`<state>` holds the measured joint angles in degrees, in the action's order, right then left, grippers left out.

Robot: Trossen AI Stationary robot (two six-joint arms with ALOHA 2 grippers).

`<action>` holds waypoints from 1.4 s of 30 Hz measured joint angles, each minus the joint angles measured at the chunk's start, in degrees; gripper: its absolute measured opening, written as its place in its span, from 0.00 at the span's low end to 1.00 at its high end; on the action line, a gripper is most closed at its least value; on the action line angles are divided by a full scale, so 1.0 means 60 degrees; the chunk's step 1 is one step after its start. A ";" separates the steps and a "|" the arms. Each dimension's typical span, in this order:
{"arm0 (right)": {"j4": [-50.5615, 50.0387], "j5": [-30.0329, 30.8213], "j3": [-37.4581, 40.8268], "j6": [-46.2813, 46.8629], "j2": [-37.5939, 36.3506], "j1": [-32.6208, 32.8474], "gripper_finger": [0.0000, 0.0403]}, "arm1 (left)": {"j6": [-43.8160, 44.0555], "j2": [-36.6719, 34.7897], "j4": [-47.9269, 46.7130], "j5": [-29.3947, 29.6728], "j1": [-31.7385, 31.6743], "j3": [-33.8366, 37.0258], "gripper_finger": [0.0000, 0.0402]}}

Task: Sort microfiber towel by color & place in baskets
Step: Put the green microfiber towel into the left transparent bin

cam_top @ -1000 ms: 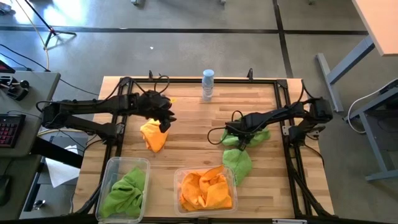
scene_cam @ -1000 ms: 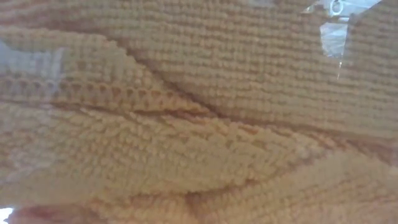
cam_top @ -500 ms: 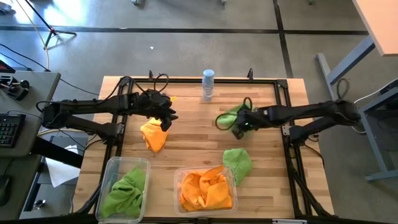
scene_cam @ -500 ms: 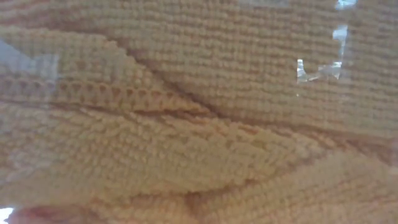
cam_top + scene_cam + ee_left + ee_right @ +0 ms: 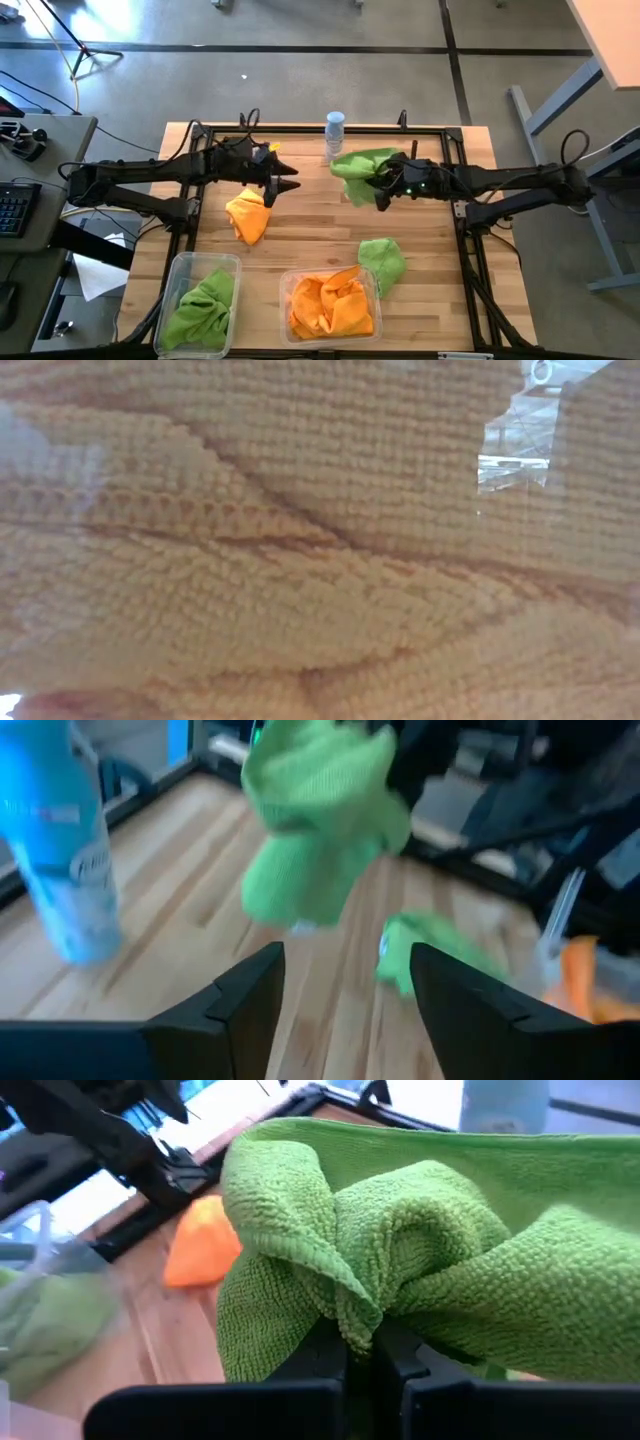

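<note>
My right gripper (image 5: 380, 190) is shut on a green microfiber towel (image 5: 360, 165) above the table's far middle. My left gripper (image 5: 285, 185) stands open, with nothing between its fingers, just right of an orange towel (image 5: 247, 215) that lies bunched on the table. In the left wrist view, this gripper (image 5: 345, 1000) faces the held green towel (image 5: 320, 830). A second green towel (image 5: 382, 262) lies by the wider basket (image 5: 372, 322), which holds orange towels. The narrower basket (image 5: 180, 268) holds a green towel. In the low view, orange cloth (image 5: 300, 560) fills the picture. My right gripper pinches a bunched fold of the green towel (image 5: 355, 1320) between its two fingers; how many layers cannot be told. The fingers come from the table's right, slanting a little downward. The towel billows around the fingertips, and its free end (image 5: 290, 910) hangs down, clear of the table.
A small clear bottle (image 5: 334, 135) stands upright at the far edge, close to the held towel. A black frame (image 5: 452, 170) runs round the tabletop. Bare wood lies between the two arms and the baskets at the near edge.
My right gripper has risen from the table with the green towel, which is now lifted clear, and has tipped up from pointing down toward level. My left gripper has tipped up off the orange towel, which lies where it was.
</note>
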<state>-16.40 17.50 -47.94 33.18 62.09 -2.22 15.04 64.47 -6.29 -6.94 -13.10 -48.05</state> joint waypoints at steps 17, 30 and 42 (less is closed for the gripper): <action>0.2127 -0.1788 -0.1244 -0.1597 0.2458 0.0015 0.00 | -0.1586 0.1216 0.3243 0.1125 0.0593 -0.0009 0.53; -0.0011 -0.1911 -0.4352 -0.4114 0.3898 0.0004 0.00 | -0.2871 0.2958 0.2357 0.2087 0.1388 -0.1814 0.53; 0.0764 -0.1952 -0.4357 -0.4366 0.3828 0.0015 0.00 | -0.2870 0.2954 0.2112 0.2310 0.1384 -0.1807 0.53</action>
<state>-11.82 5.79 -74.08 6.98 85.06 -2.13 -2.17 82.19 6.38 6.92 -4.80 -58.89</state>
